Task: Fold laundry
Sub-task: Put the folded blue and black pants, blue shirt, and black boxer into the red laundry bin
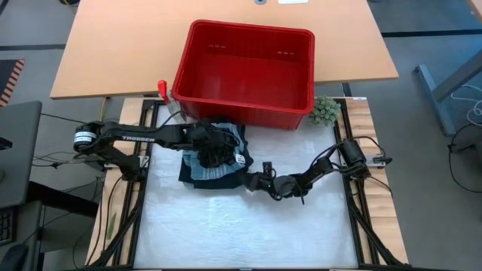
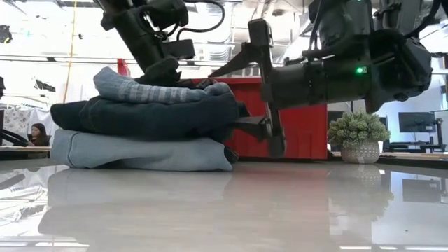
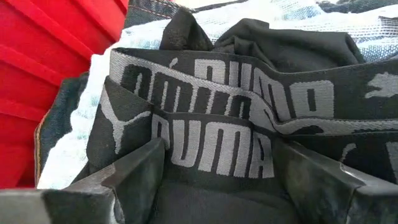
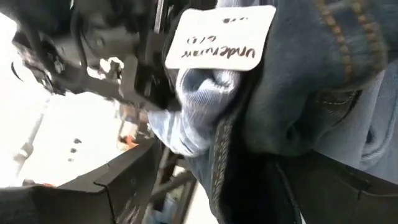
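A pile of folded laundry [image 1: 211,162] lies on the white mat in front of the red basket. Light blue cloth [image 2: 140,152] is at the bottom, dark navy [image 2: 161,115] in the middle and grey-blue striped [image 2: 140,89] above. On top lies a black garment [image 3: 205,68] with a lettered grey waistband. My left gripper [image 3: 214,171] reaches down onto it from the table's left, open, one finger on either side of the waistband. My right gripper [image 2: 246,94] lies level at the pile's right end, open, one finger high and one low. A white tag [image 4: 217,37] shows there. My left gripper comes slanting down from the left, and the waistband's doubled part [image 3: 211,149] lies in the gap between its open fingers [image 3: 146,171]. Whether the fingers touch the cloth, I cannot tell. My right gripper has the navy cloth's end [image 4: 273,124] between its open fingers. Whether they touch it, I cannot tell.
The red basket [image 1: 248,28] stands just beyond the pile, at the mat's far edge. A small green fuzzy plant [image 1: 325,111] sits at its right corner, and a red-handled clamp [image 1: 162,89] at its left. The white mat [image 1: 248,233] stretches toward the near edge.
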Action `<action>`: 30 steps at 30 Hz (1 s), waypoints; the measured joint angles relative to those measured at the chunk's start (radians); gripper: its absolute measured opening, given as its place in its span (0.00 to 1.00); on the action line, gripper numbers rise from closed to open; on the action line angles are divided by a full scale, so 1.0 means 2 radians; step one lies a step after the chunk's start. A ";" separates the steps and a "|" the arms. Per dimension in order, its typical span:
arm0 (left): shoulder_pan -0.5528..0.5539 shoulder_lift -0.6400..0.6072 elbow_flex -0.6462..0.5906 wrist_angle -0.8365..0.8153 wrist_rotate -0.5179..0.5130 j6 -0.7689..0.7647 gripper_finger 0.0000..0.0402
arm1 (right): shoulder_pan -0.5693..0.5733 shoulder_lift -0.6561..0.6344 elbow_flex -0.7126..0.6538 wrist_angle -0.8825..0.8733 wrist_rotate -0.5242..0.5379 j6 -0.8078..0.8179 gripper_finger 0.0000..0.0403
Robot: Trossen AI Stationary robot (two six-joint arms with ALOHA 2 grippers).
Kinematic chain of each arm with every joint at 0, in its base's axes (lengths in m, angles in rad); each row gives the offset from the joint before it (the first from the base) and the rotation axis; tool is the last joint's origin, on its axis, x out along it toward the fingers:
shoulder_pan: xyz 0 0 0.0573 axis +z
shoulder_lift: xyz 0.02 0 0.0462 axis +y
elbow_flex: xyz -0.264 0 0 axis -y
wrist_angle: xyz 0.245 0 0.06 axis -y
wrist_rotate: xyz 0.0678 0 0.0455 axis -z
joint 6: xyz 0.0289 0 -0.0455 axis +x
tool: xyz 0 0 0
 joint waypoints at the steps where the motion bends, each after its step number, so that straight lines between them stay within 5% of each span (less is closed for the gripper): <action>1: 0.000 0.000 0.000 0.001 -0.001 0.000 0.73 | -0.003 0.000 0.000 0.004 0.004 0.009 0.87; 14: -0.029 -0.006 -0.025 0.021 -0.043 0.002 0.73 | -0.042 0.000 0.000 -0.007 -0.003 0.106 0.87; 30: -0.044 -0.007 -0.043 0.034 -0.063 -0.007 0.73 | -0.088 -0.003 0.034 -0.042 -0.062 0.067 0.91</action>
